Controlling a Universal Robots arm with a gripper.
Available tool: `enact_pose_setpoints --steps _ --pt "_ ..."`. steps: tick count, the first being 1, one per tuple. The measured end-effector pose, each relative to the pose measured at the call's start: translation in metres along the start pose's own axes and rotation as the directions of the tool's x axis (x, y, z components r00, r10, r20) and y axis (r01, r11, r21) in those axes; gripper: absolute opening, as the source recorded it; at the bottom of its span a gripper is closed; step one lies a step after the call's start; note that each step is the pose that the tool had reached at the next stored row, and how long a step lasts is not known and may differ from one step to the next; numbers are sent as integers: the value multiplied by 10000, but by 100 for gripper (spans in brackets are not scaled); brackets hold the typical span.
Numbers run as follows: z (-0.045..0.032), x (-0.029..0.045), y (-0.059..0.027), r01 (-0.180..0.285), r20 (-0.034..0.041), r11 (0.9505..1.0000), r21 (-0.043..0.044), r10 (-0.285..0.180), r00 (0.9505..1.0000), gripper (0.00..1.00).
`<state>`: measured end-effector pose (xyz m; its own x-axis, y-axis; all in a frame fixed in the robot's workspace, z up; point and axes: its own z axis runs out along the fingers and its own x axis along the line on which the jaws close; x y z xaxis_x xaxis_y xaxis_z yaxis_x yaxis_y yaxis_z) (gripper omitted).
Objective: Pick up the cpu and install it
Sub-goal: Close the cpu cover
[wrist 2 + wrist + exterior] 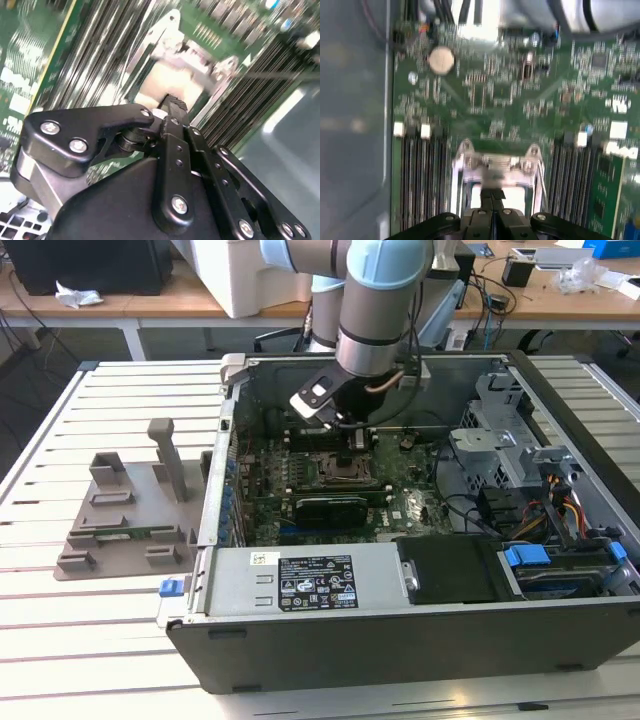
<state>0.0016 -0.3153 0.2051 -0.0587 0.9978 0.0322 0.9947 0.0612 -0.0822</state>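
Hangs the claw (492, 195) deep in the open computer case (420, 645), squarely over the socket frame (465, 161) on the motherboard (485, 95), presumably for a straight line onto the seat. Shows both fingers (487, 202) drawn fully together, gripping nothing visible. Places the cpu (171, 80) just beyond the tips, seemingly lying within that frame: a flat pale square, cream-toned, ringed by bright metal. Cannot tell of any contact with it.
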Motion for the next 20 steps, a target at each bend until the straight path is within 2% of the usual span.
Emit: enact_pose_setpoints --steps 3,4,5,6,8,11,13,16,20 --pt "-15 -6 119 3 -7 10000 6 -3 10000 11" --pt "-53 -5 127 2 -6 10000 11 -2 10000 11" --pt "-133 -3 121 0 -6 10000 13 0 10000 11" --pt "-149 -1 97 6 -38 10000 10 -6 10000 11" --pt "-128 10 -89 18 -186 10000 -12 -18 9998 11" --pt "-100 20 -268 28 -279 10000 -24 -29 9996 11" --pt "-68 26 -375 30 -308 10000 -28 -31 9995 11" --pt "-19 30 -457 30 -319 10000 -29 -31 9995 11" --pt "9 30 -478 34 -338 10000 -27 -35 9994 11"
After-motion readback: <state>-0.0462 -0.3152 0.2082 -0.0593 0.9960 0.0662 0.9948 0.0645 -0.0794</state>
